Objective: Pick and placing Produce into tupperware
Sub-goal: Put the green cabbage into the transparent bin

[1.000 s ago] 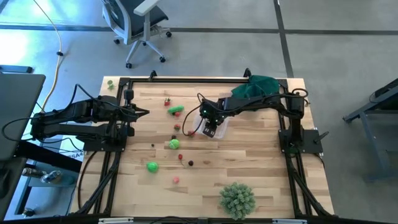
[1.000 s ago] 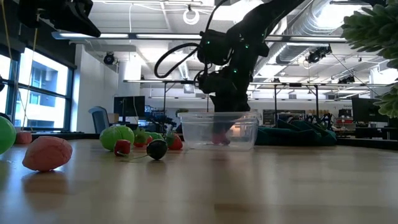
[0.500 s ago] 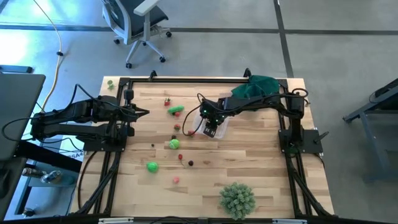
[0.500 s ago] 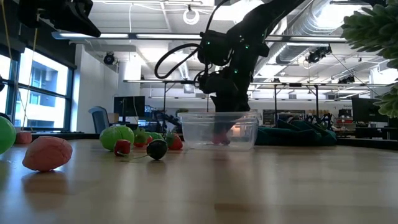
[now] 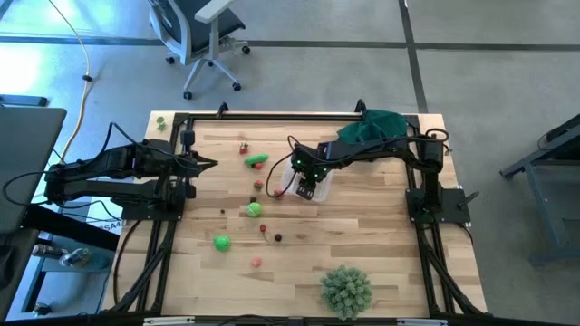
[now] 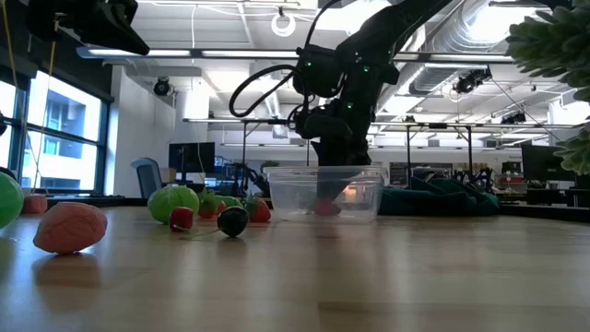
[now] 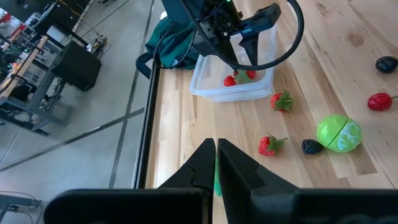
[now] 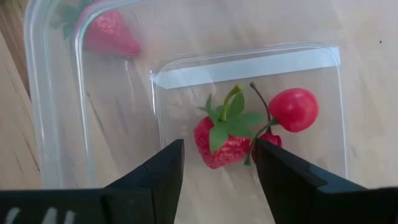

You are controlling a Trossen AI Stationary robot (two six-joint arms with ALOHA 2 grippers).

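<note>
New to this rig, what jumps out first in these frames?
The right gripper hangs open inside the clear tupperware near the table's far middle, right over a strawberry and a cherry lying on its floor. Loose produce is strewn across the wood to its left, including a bright green piece, and a big spiky pale-green ball sits at the near edge. The left gripper waits shut at the left side.

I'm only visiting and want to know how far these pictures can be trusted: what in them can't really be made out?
- High view: the tupperware sits under the right gripper, so its contents are hidden.
- High view: the small dark pieces on the table are too tiny to name.
- Low view: the spiky ball is cut off by the picture's edge.
- Right wrist view: a strawberry and cherry show, but the container's walls blur the red piece beyond.
</note>
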